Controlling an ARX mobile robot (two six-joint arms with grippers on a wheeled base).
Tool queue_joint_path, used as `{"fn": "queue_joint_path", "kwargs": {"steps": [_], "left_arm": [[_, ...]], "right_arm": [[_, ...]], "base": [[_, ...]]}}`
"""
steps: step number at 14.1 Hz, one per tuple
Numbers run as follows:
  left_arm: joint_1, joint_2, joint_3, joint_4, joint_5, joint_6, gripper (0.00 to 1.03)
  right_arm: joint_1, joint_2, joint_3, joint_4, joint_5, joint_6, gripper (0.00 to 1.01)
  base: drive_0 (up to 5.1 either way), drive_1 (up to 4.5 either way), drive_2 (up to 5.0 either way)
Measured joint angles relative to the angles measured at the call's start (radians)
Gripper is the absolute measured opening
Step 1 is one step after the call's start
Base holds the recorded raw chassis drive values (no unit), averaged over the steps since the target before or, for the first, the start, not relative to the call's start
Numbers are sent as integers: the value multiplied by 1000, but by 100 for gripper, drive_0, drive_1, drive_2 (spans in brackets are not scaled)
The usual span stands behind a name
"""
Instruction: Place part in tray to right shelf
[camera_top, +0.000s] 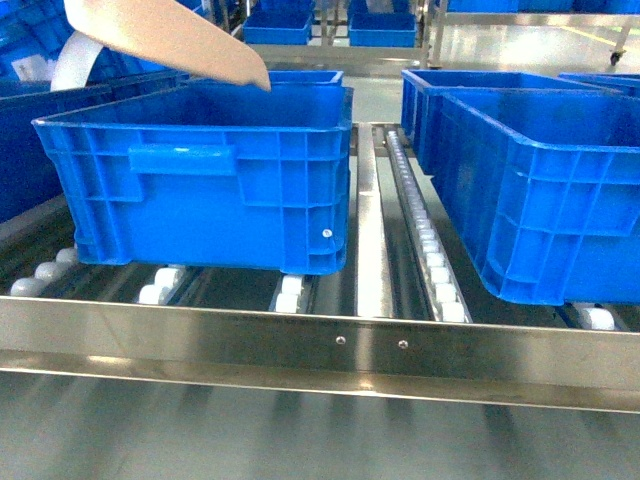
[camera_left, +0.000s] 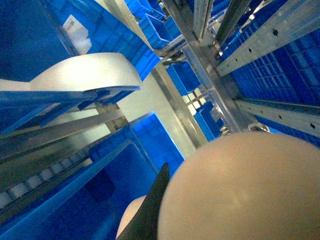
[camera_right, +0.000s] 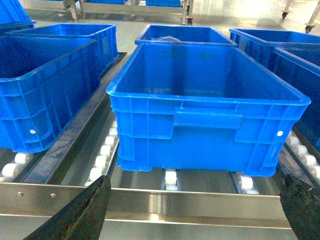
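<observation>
Large blue ribbed crates are seen standing on the roller lanes of the steel shelf (camera_top: 330, 345): one crate (camera_top: 200, 175) at the left of the head view, another crate (camera_top: 540, 180) at the right, and further ones behind and beside them. Between the two a bare lane of small white rollers (camera_top: 425, 235) is left, running away from the camera. The shelf's front rail, with two rivets near its middle, crosses the whole width of the head view below the crates. The cream-beige scoop (camera_top: 165, 40) is held high at the upper left of the head view, above the rear rim of the left crate; it appears smooth and glossy, and its long axis slants down to the right, with its rounded tip pointing toward the crate's far rim. In the left wrist view a cream rounded surface (camera_left: 240, 190) fills the lower right corner, and a dark finger of the left gripper can be made out beside it, the jaws nearly closed on the scoop. The right gripper (camera_right: 195, 205) is shown with its two dark fingers (camera_right: 82, 212) spread wide apart at the bottom corners of its view, nothing between them, facing a crate (camera_right: 205, 110) across the rail. The small blue block cannot be found in any view.
</observation>
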Motion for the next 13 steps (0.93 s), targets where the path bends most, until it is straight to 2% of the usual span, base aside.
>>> {"fn": "queue_joint_path", "kwargs": {"steps": [1,3,4,5,6,7,8,9,10,11,13], "left_arm": [[0,-34,-57,28,9,-18,14],[43,-378,-428,112,78,-159,14],[82,-574,-599,167,120,-208,14],[132,-735,-713,147,170,-207,14],[253,-967,-825,-42,301,-137,14],[304,-1153,-895,-252,481,208,13],[246,-1232,-970,-297,567,440,13],[196,-1275,-1045,-278,561,707,13],[188,-1293,-1090,-266,500,836,13],[166,-1330,-1137,-263,472,900,13],[117,-1386,-1190,-246,459,938,13]], "right_arm": [[0,0,0,0,0,0,98],[0,0,0,0,0,0,98],[0,0,0,0,0,0,98],[0,0,0,0,0,0,98],[0,0,0,0,0,0,98],[0,0,0,0,0,0,98],[0,0,0,0,-1,0,98],[-15,-5,-18,67,-24,5,95],[-73,-42,-85,219,-114,16,83],[-79,-80,-135,272,-124,22,70],[-79,-114,-187,267,-136,23,46]], "base": [[0,0,0],[0,0,0],[0,0,0],[0,0,0],[0,0,0],[0,0,0],[0,0,0],[0,0,0],[0,0,0],[0,0,0],[0,0,0]]}}
